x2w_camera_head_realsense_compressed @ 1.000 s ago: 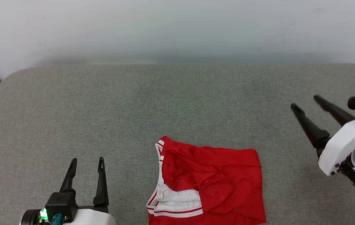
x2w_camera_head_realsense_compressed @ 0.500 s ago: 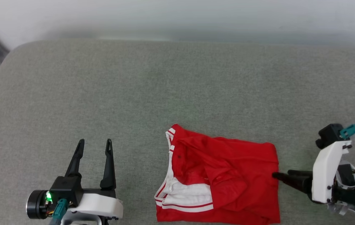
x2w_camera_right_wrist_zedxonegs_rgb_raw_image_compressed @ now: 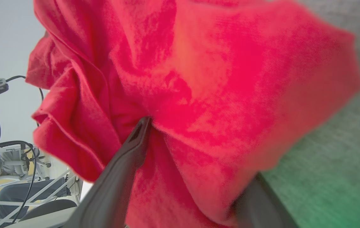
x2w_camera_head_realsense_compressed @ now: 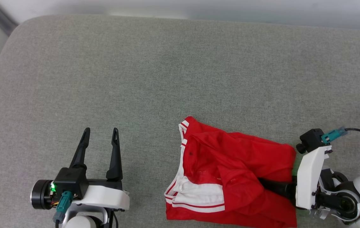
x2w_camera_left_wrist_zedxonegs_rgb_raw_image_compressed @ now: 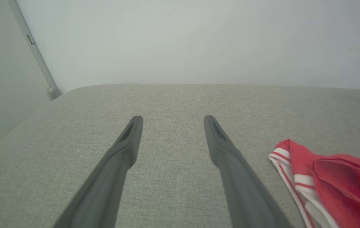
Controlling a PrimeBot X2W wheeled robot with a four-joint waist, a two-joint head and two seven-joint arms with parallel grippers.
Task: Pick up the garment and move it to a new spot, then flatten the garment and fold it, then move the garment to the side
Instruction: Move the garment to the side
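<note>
Low at the near edge of the grey fabric surface, the garment lies folded, red, with white striped trim showing at its left side. My right pincer sits in its right edge, jaws spread wide with cloth bunched between them; one finger shows plainly, the other seems buried beneath a fold. My left pincer hovers wide open and empty, well left of the garment.

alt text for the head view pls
A crumpled red garment with white striped trim lies near the front of a grey fabric surface. The right gripper reaches into its right edge, one dark finger lying over the cloth. The left gripper is open at the lower left, apart from it.
</note>
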